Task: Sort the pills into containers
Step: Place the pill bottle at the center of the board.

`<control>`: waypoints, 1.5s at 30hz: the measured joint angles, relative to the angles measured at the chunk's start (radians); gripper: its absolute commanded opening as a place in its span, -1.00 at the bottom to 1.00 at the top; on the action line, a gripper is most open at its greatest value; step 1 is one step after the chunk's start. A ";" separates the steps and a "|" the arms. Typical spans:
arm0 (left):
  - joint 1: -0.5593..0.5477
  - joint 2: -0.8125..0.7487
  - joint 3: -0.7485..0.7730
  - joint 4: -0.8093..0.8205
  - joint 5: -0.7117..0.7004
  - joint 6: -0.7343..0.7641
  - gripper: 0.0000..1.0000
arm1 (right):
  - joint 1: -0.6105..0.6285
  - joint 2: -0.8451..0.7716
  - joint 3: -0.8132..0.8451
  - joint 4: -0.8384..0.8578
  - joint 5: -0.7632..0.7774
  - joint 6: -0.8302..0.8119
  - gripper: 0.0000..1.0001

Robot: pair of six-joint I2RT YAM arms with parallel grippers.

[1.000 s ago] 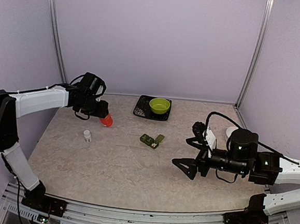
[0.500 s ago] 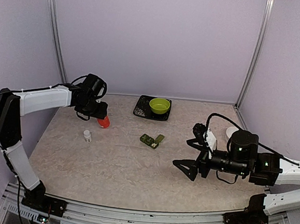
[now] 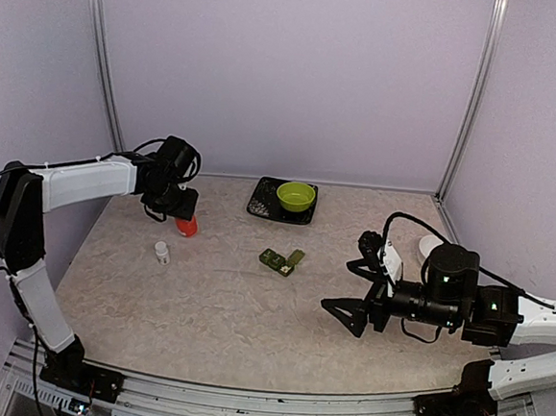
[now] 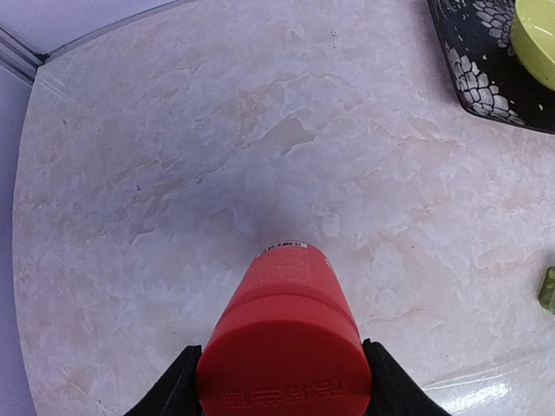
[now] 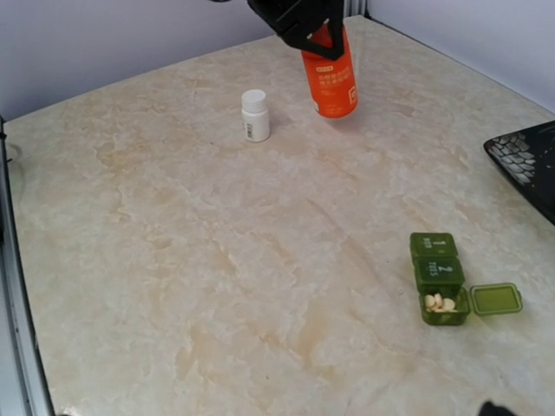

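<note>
The containers are a row of green boxes mid-table, also in the right wrist view. One end box has its lid folded out and holds pale pills; the other two are shut. My left gripper is shut on the cap end of a red bottle at the far left, its base close to the table; whether it touches I cannot tell. My right gripper hangs open, right of the containers, holding nothing. A small white bottle stands upright near the red one.
A black patterned tray with a lime green bowl on it sits at the back centre. Purple walls and metal posts close in the back and both sides.
My left gripper has carried the red bottle a little to the left. The right arm has barely shifted and its jaws stay wide.
</note>
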 measured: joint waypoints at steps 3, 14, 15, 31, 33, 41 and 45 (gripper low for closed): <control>0.000 0.011 0.006 0.001 -0.001 0.000 -0.12 | 0.000 0.000 -0.003 0.001 0.000 0.000 1.00; 0.000 0.069 0.006 0.002 0.031 0.000 -0.08 | 0.000 0.000 -0.008 0.000 0.000 0.003 1.00; 0.000 0.073 0.006 0.002 0.034 0.000 -0.06 | 0.000 0.000 -0.008 0.000 0.000 0.004 1.00; 0.001 0.082 0.006 0.018 0.051 0.004 0.66 | 0.000 0.030 -0.011 0.008 -0.001 0.008 1.00; 0.002 0.079 0.006 0.020 0.048 0.005 0.73 | 0.000 0.037 -0.011 0.008 -0.001 0.008 1.00; 0.002 0.035 0.006 0.036 0.043 0.003 0.98 | -0.011 0.065 -0.011 0.017 -0.011 0.029 1.00; -0.002 -0.029 0.006 0.059 0.057 0.000 0.98 | -0.034 0.075 -0.011 0.028 -0.035 0.050 1.00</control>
